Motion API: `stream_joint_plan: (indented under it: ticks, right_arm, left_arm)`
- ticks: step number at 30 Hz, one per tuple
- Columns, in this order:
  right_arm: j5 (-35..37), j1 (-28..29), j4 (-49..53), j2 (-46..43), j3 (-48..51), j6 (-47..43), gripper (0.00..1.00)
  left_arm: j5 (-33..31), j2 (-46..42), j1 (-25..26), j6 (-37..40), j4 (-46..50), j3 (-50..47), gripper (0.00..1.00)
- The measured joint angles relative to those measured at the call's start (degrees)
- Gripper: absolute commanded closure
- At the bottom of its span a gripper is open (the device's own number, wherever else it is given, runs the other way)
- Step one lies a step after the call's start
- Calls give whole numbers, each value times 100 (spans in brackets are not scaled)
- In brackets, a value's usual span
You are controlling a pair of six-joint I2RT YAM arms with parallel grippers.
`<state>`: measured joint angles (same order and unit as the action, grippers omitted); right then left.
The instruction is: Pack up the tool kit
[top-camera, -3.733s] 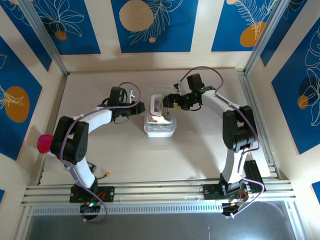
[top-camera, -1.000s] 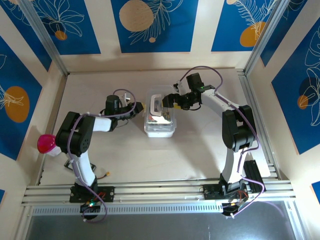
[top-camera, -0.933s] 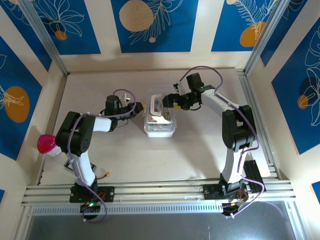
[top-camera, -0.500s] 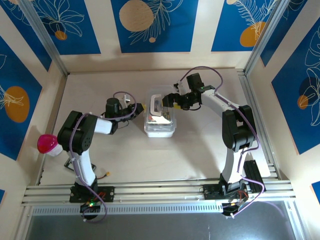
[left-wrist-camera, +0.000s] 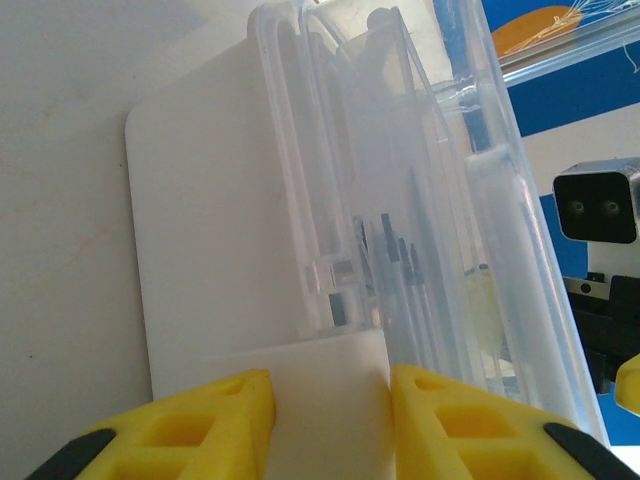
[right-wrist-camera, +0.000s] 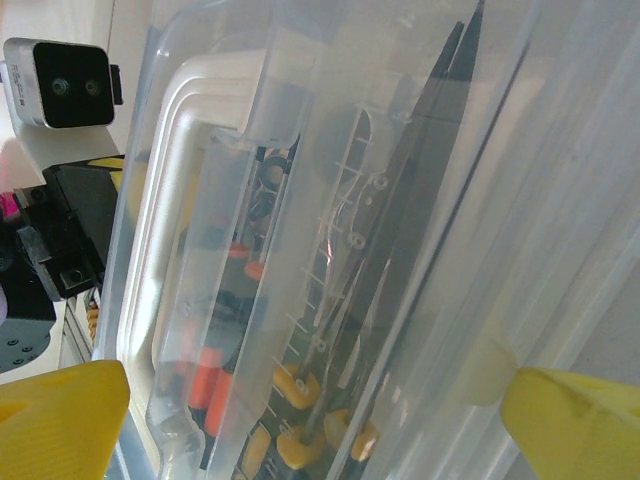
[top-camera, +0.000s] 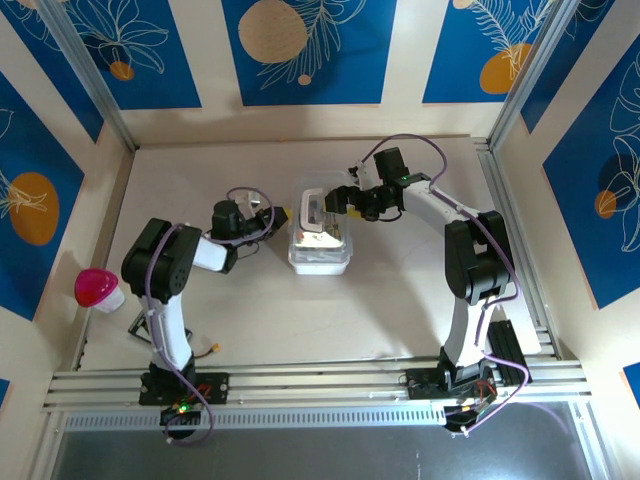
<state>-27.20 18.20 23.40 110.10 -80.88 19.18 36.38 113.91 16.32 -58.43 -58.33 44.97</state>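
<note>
The tool kit (top-camera: 320,240) is sitting mid-surface (top-camera: 250,290), between both arms. The left gripper (left-wrist-camera: 330,400) is pinching what looks like a white tab (left-wrist-camera: 325,365) on its left side. The right gripper (top-camera: 331,204) is gaping wide, straddling its far right end.

The tool kit (top-camera: 320,238) is clear, glossy plastic on a matt table (top-camera: 400,290).
</note>
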Motion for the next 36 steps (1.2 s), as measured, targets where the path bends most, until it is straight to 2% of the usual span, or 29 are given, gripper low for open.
stream_joint_plan:
  ticks: [15, 20, 23, 25, 26, 27, 28, 30, 32, 34, 36]
  right_arm:
    - [17, 20, 2, 85, -103, 92, 0]
    - [63, 17, 11, 66, -111, 90, 0]
    - [153, 13, 42, -57, -70, 76, 1]
    - [232, -26, 127, -160, -46, -4, 1]
    - [304, -59, 223, -234, -13, -59, 1]
    - [396, -107, 343, -361, 37, -129, 1]
    - [494, -184, 413, -518, 107, -203, 1]
    - [772, -457, 402, -1086, 376, -378, 1]
    - [1099, -765, 35, -1976, 911, -555, 1]
    - [1521, -1078, -737, -3136, 1770, -739, 1]
    - [1878, -1300, -1834, -4505, 3032, -990, 1]
  left_arm:
    - [-321, 352, 98, -385, -918, -74, 67]
    - [-396, 284, 105, -350, -802, -74, 63]
    - [-544, -149, 105, 74, 225, -9, 50]
    - [-688, -603, 94, 590, 1364, 125, 34]
    - [-824, -907, 81, 944, 2046, 247, 23]
    - [-986, -1250, 59, 1340, 2747, 426, 4]
    - [-1121, -1499, 37, 1620, 3204, 590, 0]
    - [-1482, -2164, -28, 2262, 4048, 988, 0]
    - [-1919, -2894, -160, 2791, 4548, 1178, 0]
    - [-2465, -3611, -323, 3237, 4725, 1102, 0]
    - [-3226, -4411, -446, 3729, 4586, 627, 0]
